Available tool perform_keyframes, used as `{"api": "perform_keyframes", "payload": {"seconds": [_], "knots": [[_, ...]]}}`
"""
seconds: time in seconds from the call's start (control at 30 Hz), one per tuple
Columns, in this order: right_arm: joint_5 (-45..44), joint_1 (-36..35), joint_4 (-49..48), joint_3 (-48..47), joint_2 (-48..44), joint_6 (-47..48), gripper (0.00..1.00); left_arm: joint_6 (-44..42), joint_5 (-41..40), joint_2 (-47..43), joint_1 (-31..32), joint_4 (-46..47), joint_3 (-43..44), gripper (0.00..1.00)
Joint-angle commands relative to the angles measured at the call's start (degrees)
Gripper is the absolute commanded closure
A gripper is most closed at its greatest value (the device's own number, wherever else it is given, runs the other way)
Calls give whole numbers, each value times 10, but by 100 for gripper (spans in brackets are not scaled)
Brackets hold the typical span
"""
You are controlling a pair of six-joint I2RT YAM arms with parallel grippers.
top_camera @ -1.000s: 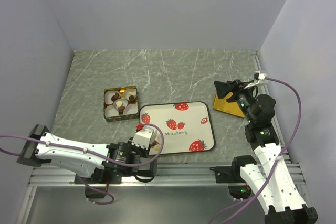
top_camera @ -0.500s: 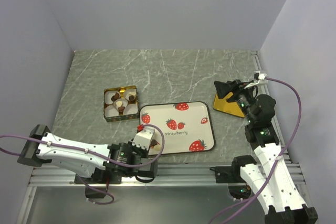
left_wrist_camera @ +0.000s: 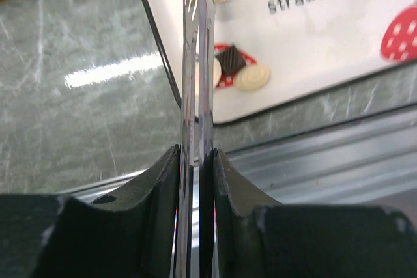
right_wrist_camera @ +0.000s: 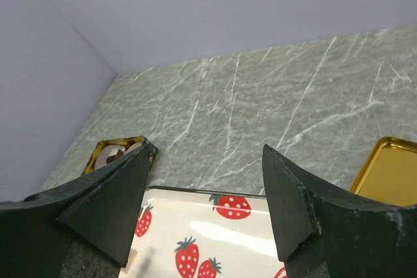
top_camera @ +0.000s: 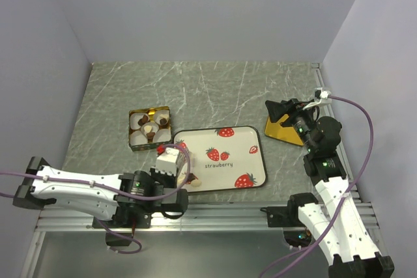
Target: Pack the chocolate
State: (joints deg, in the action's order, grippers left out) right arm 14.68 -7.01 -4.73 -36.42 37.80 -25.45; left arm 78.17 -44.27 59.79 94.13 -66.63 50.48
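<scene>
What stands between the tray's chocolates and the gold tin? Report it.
Nothing but the left pincer and its tongs is between them. The tin is open; only the left pincer, gripping metal tongs, hovers between it and the chocolates.

The chocolate [left_wrist_camera: 231, 62] lies on the tray [top_camera: 234, 148] at its near left corner, tin [top_camera: 149, 128] behind-left, lid [top_camera: 281, 133] right

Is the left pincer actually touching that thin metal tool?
Touching. The left wrist view shows the left pincer pressing the metal tool from both sides, no gap.
</scene>
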Motion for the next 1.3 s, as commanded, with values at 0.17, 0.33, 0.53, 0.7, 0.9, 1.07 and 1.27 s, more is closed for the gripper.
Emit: {"api": "perform_keyframes", "payload": {"seconds": [0.17, 0.33, 0.53, 0.7, 0.9, 1.07, 1.27], "knots": [[7, -5, -24, -22, 6, 4, 24, -39, -77, -45, -76, 2, 23, 73], [10, -5, -27, -23, 9, 4, 24, -156, -64, -93, -164, 97, 5, 72], [11, -5, -27, -23, 9, 4, 24, -300, -25, -129, -287, 202, -6, 72], [10, -5, -26, -23, 8, 5, 24, -322, 0, -116, -377, 216, -13, 71], [9, -5, -28, -23, 7, 6, 24, -295, 33, -127, -393, 214, -38, 72], [12, -5, -29, -22, 10, 5, 24, -265, 51, -138, -393, 191, -46, 73], [7, -6, -27, -22, 5, 6, 24, -238, 60, -136, -392, 180, -57, 74]]}}
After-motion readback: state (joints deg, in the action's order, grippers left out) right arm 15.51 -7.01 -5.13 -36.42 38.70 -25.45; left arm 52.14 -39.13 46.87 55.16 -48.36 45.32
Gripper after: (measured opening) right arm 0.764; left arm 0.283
